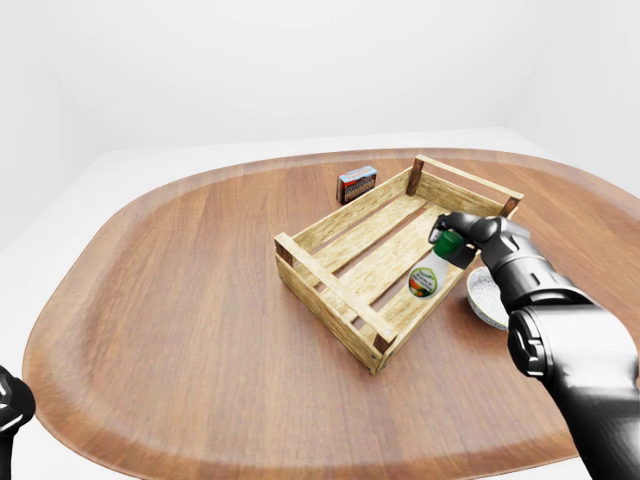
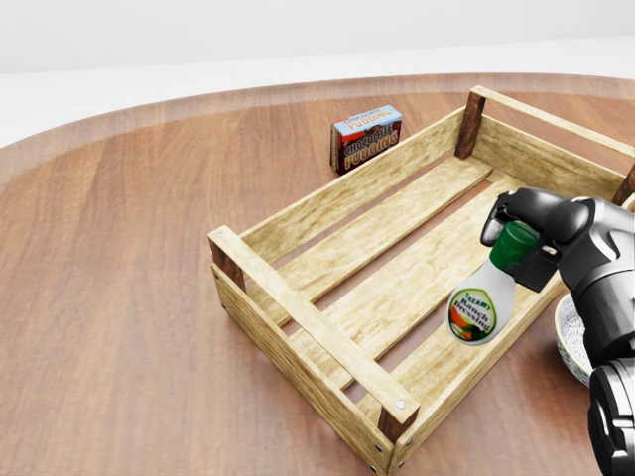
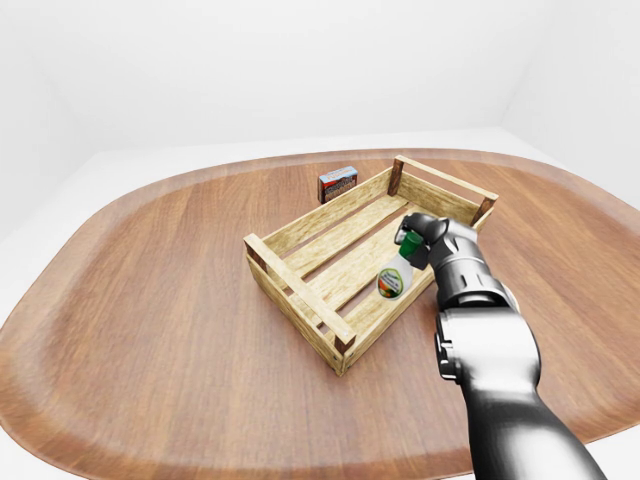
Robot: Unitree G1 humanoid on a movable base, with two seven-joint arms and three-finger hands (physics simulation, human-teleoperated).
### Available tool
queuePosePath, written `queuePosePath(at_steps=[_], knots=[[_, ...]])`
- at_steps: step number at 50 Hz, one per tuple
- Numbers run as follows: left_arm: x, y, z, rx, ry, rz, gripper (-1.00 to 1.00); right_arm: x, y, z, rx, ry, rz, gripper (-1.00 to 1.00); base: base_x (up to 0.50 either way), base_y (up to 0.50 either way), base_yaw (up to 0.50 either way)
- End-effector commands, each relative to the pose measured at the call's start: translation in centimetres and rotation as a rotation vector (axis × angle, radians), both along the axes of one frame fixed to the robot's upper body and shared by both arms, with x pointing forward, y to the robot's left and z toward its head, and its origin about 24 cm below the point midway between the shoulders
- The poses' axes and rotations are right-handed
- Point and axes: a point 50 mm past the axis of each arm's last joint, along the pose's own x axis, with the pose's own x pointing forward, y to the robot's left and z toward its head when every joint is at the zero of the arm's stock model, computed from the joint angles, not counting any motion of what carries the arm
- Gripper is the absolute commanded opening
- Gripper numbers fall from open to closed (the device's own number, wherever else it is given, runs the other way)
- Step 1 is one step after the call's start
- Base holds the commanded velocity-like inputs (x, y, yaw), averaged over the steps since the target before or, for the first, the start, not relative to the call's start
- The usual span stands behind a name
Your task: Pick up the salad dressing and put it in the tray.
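Head view: the right hand (image 2: 531, 233) was closed around the green cap of the salad dressing bottle (image 2: 481, 297), fingers wrapped over the neck. The bottle hung tilted, base toward the view's lower left, over the slatted floor of the wooden tray (image 2: 298, 315) near its right-hand long wall; contact with the slats could not be judged. Its round label showed "Ranch Dressing". A chocolate pudding box (image 2: 366, 138), lettered "CHOCOLATE PUDDING", stood just outside the tray's far long wall. A white bowl (image 2: 572, 337) sat beside the tray toward the table's right edge.

Left-eye view: the left hand (image 1: 12, 400) showed at the lower-left corner, off the table (image 1: 180, 300); its opening could not be told.

Right-eye view: same grip confirmed.
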Motion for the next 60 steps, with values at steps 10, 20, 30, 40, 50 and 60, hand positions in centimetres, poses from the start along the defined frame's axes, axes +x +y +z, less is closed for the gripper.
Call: queuePosePath(at_steps=[10,20,30,40,50,60], knots=[[0.0,0.0,0.0,0.0,0.002,0.001,1.0,0.1,-1.1,0.3,-0.131,-0.225,-0.086,-1.0,0.0,0.0,0.0],[0.0,0.0,0.0,-0.001,0.003,0.002,1.0,0.0,-0.3,-0.6,-0.152,-0.254,-0.079,-1.0,0.0,0.0,0.0],[0.0,0.0,-0.1,-0.002,0.004,0.001,1.0,-0.2,-0.1,-1.5,-0.138,-0.24,-0.08,-1.0,0.0,0.0,0.0],[0.1,-0.1,-0.2,-0.003,0.006,0.0,1.0,-0.5,0.0,-2.4,-0.128,-0.222,-0.084,-0.99,0.0,0.0,0.0],[0.1,-0.1,-0.4,-0.005,0.008,-0.001,1.0,-0.8,0.1,-3.4,-0.118,-0.194,-0.083,-0.99,0.0,0.0,0.0],[0.1,-0.1,-0.4,-0.005,0.009,0.0,1.0,-1.0,0.5,-4.0,-0.119,-0.176,-0.073,-0.99,0.0,0.0,0.0]])
